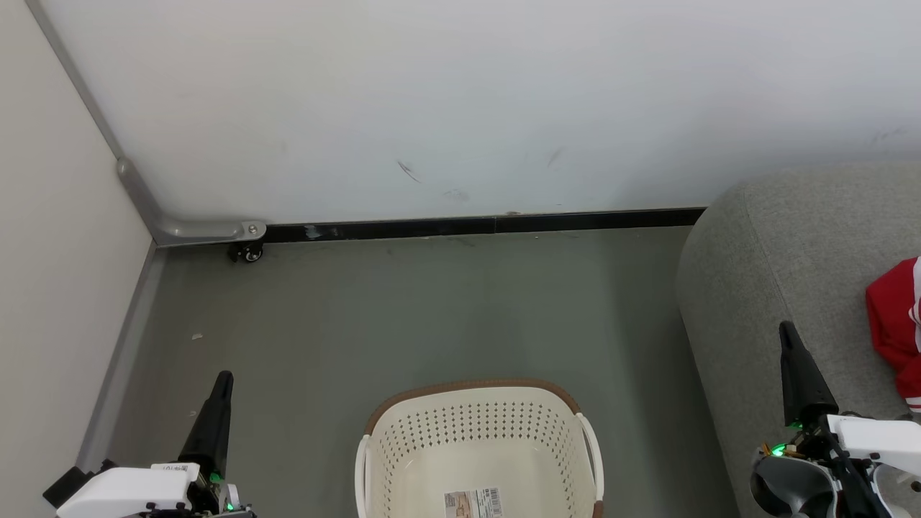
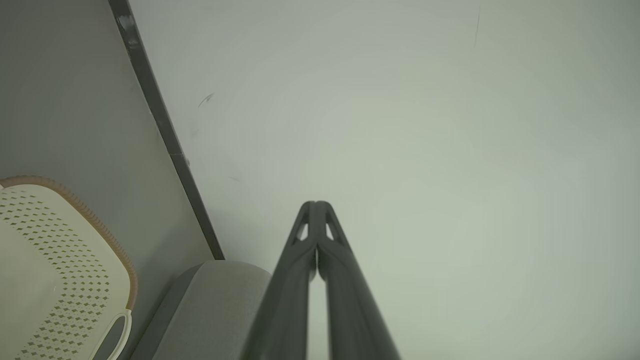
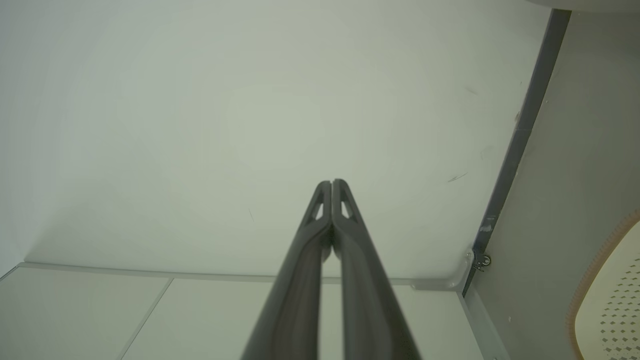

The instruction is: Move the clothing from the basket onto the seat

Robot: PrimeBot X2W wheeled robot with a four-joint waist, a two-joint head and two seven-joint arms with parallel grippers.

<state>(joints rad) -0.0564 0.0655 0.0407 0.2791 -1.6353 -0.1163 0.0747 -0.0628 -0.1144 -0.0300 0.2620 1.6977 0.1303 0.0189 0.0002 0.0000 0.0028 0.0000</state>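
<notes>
**Inspector:** How is the state of each gripper recorded?

**Technician:** The left gripper (image 1: 224, 378) is recorded as clenched. In the left wrist view its two dark fingers (image 2: 345, 280) are seen pressed together, with the tips touching. The right gripper (image 1: 786, 327) is recorded in the same condition. In the right wrist view its tips are likewise seen in contact, finger against finger.

**Inspector:** Where are the grippers located with reference to the basket?

**Technician:** The left gripper is located to the left of the basket (image 1: 468, 386), apart from it, and is seen against the grey floor (image 1: 432, 309). The right gripper is located to the right of the basket, well apart from it, and is seen against the seat (image 1: 784, 252). Both sets of fingers are pointed away from the robot, toward the wall (image 1: 460, 108) beyond the basket.

**Inspector:** Where is the clothing found?

**Technician:** The clothing (image 1: 892, 316) is found on the seat, to the right of the basket and well apart from it, beyond the right gripper. Red fabric with a white stripe is visible, and the garment is cut off by the edge of the head view. The seat is positioned near the basket's right side, with a strip of floor between them. Inside the basket, the perforated cream wall and the barcode label (image 1: 473, 502) on the bottom are exposed. A black skirting strip (image 1: 489, 225) runs along the foot of the wall beyond the basket. A small caster (image 1: 248, 253) is seen at that strip, beyond the basket and to its left.
</notes>
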